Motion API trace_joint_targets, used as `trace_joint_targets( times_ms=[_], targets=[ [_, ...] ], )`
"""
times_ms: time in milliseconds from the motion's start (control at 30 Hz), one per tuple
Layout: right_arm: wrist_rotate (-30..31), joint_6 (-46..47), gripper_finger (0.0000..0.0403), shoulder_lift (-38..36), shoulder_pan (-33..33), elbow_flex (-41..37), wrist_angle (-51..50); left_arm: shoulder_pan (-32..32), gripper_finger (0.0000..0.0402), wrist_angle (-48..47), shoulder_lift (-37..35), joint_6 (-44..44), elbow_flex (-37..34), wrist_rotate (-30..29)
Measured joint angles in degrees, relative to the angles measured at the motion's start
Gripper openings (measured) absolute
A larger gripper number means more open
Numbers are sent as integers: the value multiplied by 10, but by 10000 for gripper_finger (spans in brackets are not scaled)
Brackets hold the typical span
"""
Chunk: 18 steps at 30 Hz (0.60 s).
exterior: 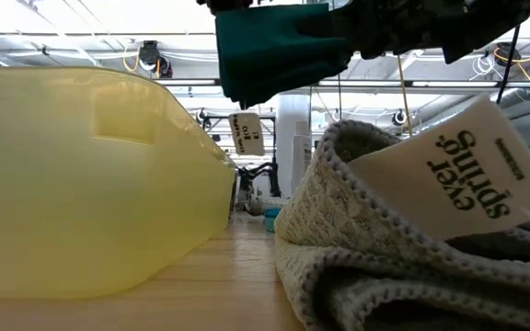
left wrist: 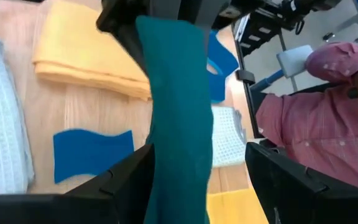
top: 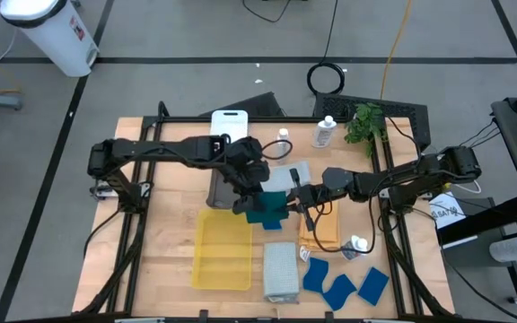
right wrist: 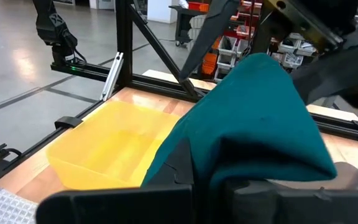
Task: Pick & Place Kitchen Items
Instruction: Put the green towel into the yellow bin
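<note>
We see the right gripper (top: 287, 203) clenched on the dark teal cloth (top: 266, 210) beside the yellow tray (top: 223, 249); left gripper (top: 243, 203) fingers spread around it; tugging apart could drop it outside the tray.

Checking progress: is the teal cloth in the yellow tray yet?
Not yet. The teal cloth hangs in the air beside the yellow tray.

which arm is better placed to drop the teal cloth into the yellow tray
Left, probably. The right hand is shut on the teal cloth, which hangs beside the yellow tray. The left hand straddles the cloth with its fingers apart, gripping nothing.
</note>
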Motion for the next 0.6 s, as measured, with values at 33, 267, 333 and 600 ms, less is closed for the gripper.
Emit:
trace_joint_targets(
  times_ms=[33,267,333,600],
  targets=[
    [0,-1,0,0,0,0,-1,0,253,4,1,0,0,0],
    [0,-2,0,0,0,0,-5,0,147,11,0,5,0,2],
    [0,-1,0,0,0,0,-8,1,91,10,-1,10,0,1],
    [1,28,23,-26,-1,-1,-34,-37,15,-88,-24,47,0,-129]
  ],
)
